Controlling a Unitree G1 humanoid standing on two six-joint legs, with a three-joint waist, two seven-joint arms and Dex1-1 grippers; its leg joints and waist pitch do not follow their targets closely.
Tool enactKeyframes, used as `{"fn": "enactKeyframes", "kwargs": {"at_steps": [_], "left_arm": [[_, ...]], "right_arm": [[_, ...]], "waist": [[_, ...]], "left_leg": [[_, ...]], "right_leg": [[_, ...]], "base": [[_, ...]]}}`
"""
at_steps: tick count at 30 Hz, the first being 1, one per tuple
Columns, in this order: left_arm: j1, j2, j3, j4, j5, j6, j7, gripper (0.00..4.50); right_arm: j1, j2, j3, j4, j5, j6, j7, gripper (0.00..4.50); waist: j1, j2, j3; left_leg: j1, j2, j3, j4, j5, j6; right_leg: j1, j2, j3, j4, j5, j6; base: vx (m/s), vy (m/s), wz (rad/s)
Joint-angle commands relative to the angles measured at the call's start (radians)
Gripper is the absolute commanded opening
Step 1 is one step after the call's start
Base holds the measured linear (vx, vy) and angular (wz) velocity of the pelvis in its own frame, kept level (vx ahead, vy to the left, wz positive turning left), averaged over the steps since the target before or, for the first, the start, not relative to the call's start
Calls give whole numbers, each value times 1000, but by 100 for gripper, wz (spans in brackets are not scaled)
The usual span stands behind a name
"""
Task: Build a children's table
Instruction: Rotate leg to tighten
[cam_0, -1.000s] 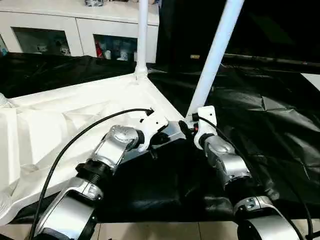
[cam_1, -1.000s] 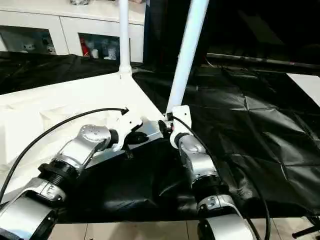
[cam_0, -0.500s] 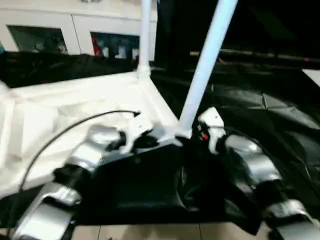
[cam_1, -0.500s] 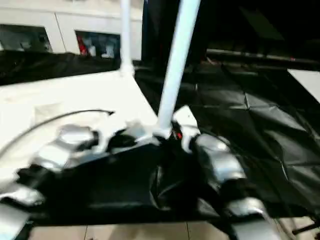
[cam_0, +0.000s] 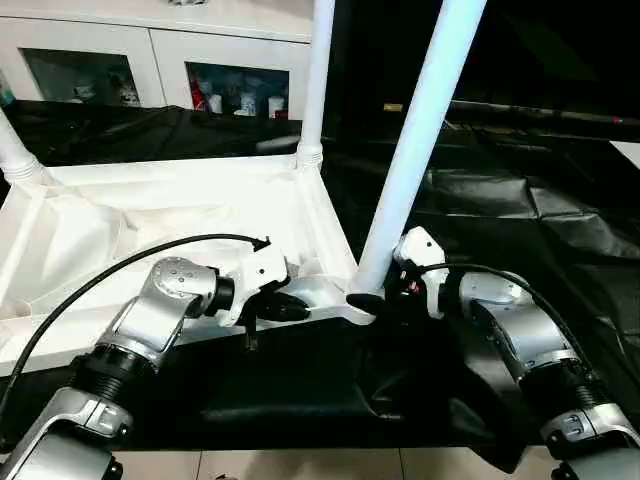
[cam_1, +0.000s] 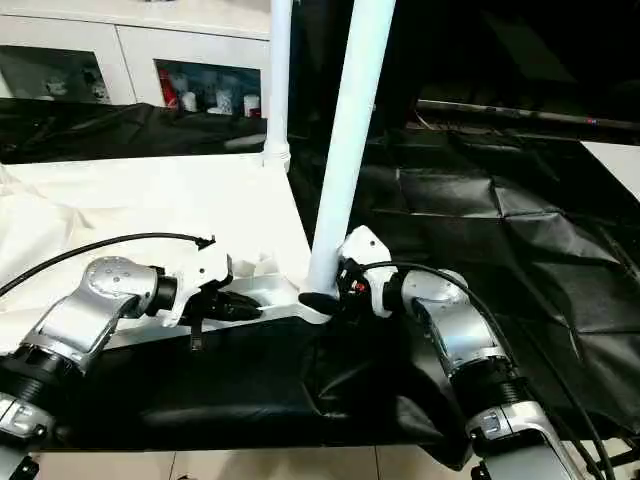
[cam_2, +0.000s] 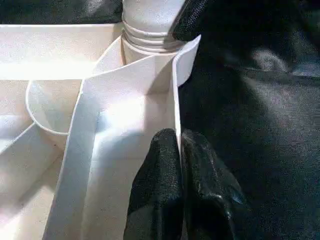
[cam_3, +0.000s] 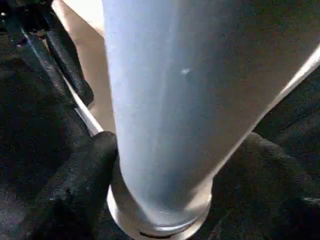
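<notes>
The children's table lies upside down, its white ribbed top (cam_0: 150, 215) on the black cover. Three white legs stand up from corner sockets: a near one (cam_0: 415, 150), a far one (cam_0: 318, 80) and one at the left (cam_0: 15, 150). My left gripper (cam_2: 179, 150) is shut on the top's thin rim wall just beside the near leg's socket (cam_2: 150, 35). My right gripper (cam_0: 375, 300) comes in from the right at the base of the near leg (cam_3: 165, 100). Its black fingers (cam_3: 75, 185) press against both sides of that leg.
A black cover (cam_0: 520, 200) drapes the big work table, wrinkled to the right of the white top. A white glass-door cabinet (cam_0: 150, 50) stands behind. The work table's front edge and the floor (cam_0: 300, 465) lie just below my forearms.
The children's table has turned. My right forearm has swung out to the right and now reaches the near leg's base from that side. The left gripper stays on the rim.
</notes>
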Motion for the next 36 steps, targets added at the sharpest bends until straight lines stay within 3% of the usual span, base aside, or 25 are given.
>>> {"fn": "enactKeyframes", "kwargs": {"at_steps": [1,4,9,15,16,19,22,23,27,30,36], "left_arm": [[24,-2,-53,-11,17,13,-48,0],[25,-2,-54,-12,17,13,-45,0],[29,7,-53,-22,13,28,-50,0],[20,-2,-50,-5,32,5,-11,0],[15,-5,-48,2,35,13,-3,28],[4,-9,-45,5,27,45,-6,28],[2,-3,-51,6,44,24,5,63],[1,-2,-53,10,49,15,7,65],[2,-7,-44,27,49,0,16,65],[1,-11,-38,33,42,1,20,28],[-7,-17,-32,46,35,7,12,6]], "right_arm": [[-3,-20,3,13,-14,9,-4,342],[-1,-23,6,13,-18,6,-4,333],[10,-33,9,1,-19,11,14,274],[12,-35,11,4,-24,5,10,248],[12,-35,12,6,-31,-3,-1,246],[9,-30,11,12,-38,-9,-13,246],[10,-30,14,9,-39,-9,-10,246],[10,-30,15,8,-39,-9,-10,246],[14,-31,15,5,-38,-9,-8,246],[17,-32,16,2,-38,-9,-4,246],[14,-51,16,2,-35,-19,11,246]], "waist": [[2,4,-55],[1,6,-55],[1,6,-56],[1,7,-56],[1,7,-56],[2,7,-54],[2,6,-55],[3,12,-55],[2,8,-55],[3,9,-56],[4,8,-57]], "left_leg": [[-5,29,-3,-58,-120,45],[-4,30,-3,-59,-126,44],[-6,29,-3,-58,-112,46],[-4,29,-2,-57,-114,47],[-4,29,-3,-57,-117,46],[-4,28,-3,-58,-141,37],[-5,28,-4,-58,-143,36],[-4,29,-5,-58,-139,36],[-5,27,-4,-57,-143,37],[-5,28,-4,-57,-142,35],[-4,27,-4,-56,-134,41]], "right_leg": [[60,-74,63,-64,-145,-183],[58,-74,62,-66,-161,-178],[60,-73,63,-63,-139,-180],[59,-73,62,-64,-139,-181],[59,-73,62,-64,-144,-180],[58,-74,62,-70,-196,-167],[59,-73,62,-71,-206,-159],[58,-74,62,-69,-195,-161],[59,-73,62,-69,-188,-165],[59,-73,62,-69,-190,-165],[59,-72,62,-66,-171,-170]], "base": [[0,0,0],[0,0,0],[0,0,0],[0,0,0],[0,0,0],[0,0,0],[0,0,0],[0,0,0],[0,0,0],[0,0,0],[0,0,0]]}}
